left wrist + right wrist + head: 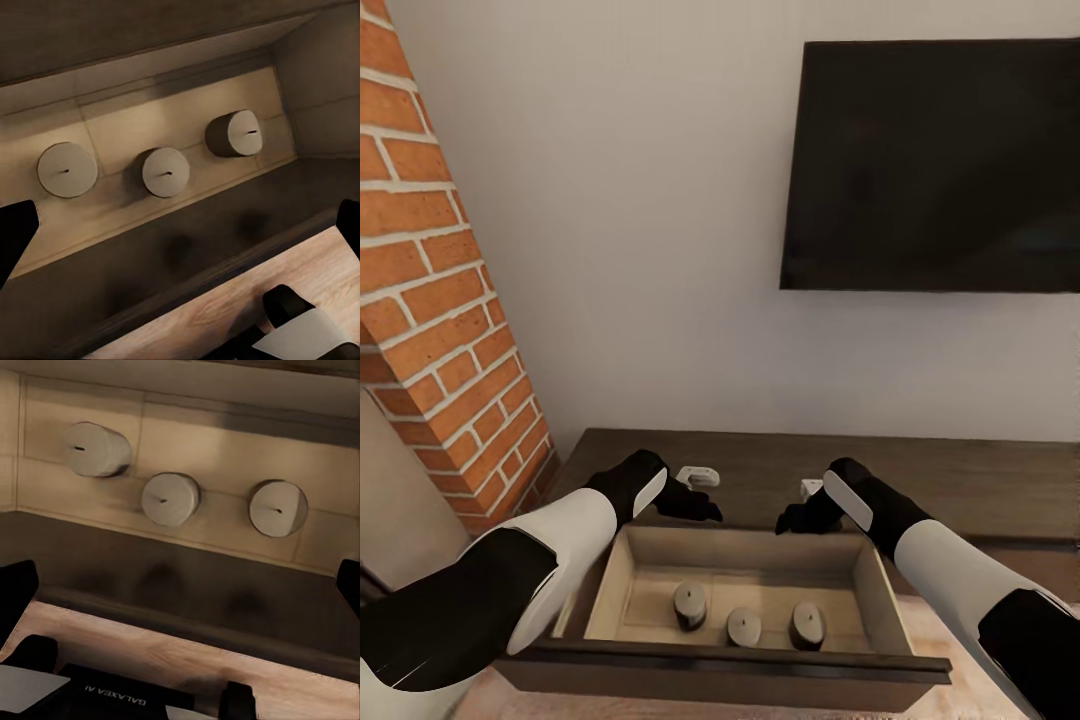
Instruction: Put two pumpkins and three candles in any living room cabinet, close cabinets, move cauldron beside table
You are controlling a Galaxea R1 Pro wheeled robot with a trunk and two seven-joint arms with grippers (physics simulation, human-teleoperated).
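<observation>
The cabinet (960, 482) is the long dark brown unit under the wall. One drawer (732, 661) is pulled out toward me, showing its pale inside. Three grey-brown candles stand in a row in it (690, 603) (744, 626) (807, 623); they also show in the left wrist view (67, 169) (165, 172) (234, 133) and the right wrist view (96, 448) (171, 498) (277, 508). My left gripper (700, 495) and right gripper (800, 505) hover open and empty above the drawer's back edge. The pumpkins, cauldron and table are out of view.
A black TV (930, 165) hangs on the white wall above the cabinet. A red brick column (440, 300) slants down at the left, close to the cabinet's left end. Pale wood floor (285, 262) lies in front of the drawer.
</observation>
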